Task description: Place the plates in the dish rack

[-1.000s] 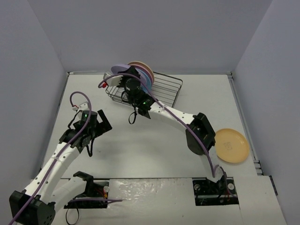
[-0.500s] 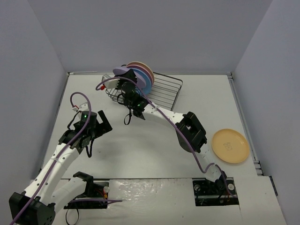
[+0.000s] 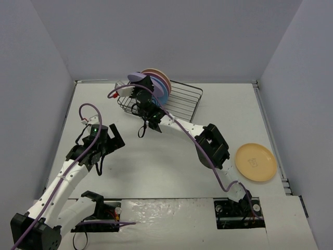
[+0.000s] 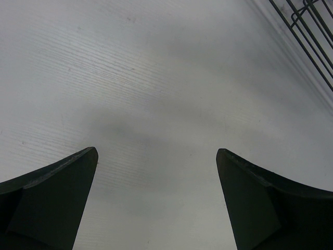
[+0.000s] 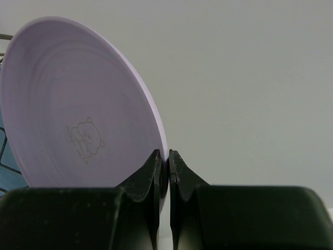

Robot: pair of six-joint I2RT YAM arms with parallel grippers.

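Lilac plate (image 5: 78,104) edged over rack (image 3: 184,99), seemingly; right tool (image 5: 164,166) clamps it, left tool (image 4: 156,151) apart.

Flat white matte tabletop (image 3: 156,166), rectangular, with a finely ribbed surface.
Three plain pale grey-lilac wall panels (image 3: 166,36), upright along the tabletop's far, left and right edges.
Glossy white wrinkled sheet strip (image 3: 166,208), lying along the tabletop's near edge.
Narrow pale edge strip (image 3: 270,136), running down the tabletop's right side.

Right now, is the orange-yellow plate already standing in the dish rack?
No, the orange-yellow plate lies flat on the table, well to the right of the dish rack.
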